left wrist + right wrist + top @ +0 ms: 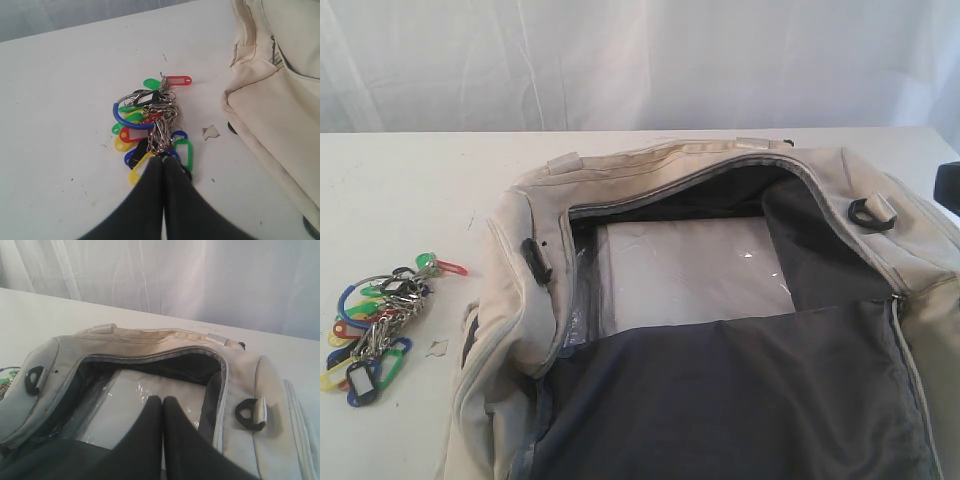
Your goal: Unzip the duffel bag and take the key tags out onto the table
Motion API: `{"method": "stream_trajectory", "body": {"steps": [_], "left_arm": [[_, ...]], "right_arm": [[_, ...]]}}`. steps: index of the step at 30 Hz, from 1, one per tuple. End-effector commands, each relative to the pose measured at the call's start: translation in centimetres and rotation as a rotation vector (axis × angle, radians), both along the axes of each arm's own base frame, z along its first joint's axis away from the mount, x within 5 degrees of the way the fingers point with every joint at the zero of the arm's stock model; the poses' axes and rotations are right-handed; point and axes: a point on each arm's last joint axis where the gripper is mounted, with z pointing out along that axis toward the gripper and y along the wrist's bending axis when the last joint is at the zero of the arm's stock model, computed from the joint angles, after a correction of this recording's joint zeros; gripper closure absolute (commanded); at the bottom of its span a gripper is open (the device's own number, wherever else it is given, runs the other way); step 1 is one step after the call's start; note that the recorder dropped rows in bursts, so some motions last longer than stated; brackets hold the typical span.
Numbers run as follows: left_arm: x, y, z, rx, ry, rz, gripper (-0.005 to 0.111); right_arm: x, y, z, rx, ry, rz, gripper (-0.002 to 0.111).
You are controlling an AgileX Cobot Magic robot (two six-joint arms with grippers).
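The key tags [380,325] lie on the table [400,190], just left of the unzipped duffel bag [620,175]; we judge the task done; left gripper [162,159] and right gripper [162,399] are closed, empty; next, we only pull clear.

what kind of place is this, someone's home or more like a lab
Most likely a lab or staged recording setup, not a home: a bare white table, a plain white curtain hung as a backdrop, and only a duffel bag and key tags laid out.
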Motion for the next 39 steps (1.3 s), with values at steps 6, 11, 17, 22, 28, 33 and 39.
{"method": "stream_trajectory", "body": {"steps": [6, 11, 17, 22, 28, 33, 39], "left_arm": [[-0.01, 0.00, -0.10, 0.001, -0.003, -0.001, 0.107], [-0.16, -0.10, -0.50, -0.193, 0.057, 0.055, 0.107], [-0.15, 0.00, -0.50, -0.149, 0.053, 0.051, 0.107], [-0.15, 0.00, -0.50, -0.094, 0.050, 0.032, 0.107], [-0.15, 0.00, -0.50, 0.047, 0.040, -0.017, 0.107], [-0.15, 0.00, -0.50, 0.047, 0.040, -0.017, 0.107], [-0.15, 0.00, -0.50, 0.047, 0.040, -0.017, 0.107]], "right_arm": [[-0.05, -0.05, 0.01, -0.004, -0.013, -0.003, 0.108], [-0.05, -0.05, 0.01, -0.004, -0.013, -0.003, 0.108], [-0.05, -0.05, 0.01, -0.004, -0.013, -0.003, 0.108], [-0.05, -0.05, 0.01, -0.004, -0.013, -0.003, 0.108], [-0.05, -0.05, 0.01, -0.004, -0.013, -0.003, 0.108], [-0.05, -0.05, 0.01, -0.004, -0.013, -0.003, 0.108], [-0.05, -0.05, 0.01, -0.004, -0.013, -0.003, 0.108]]}}
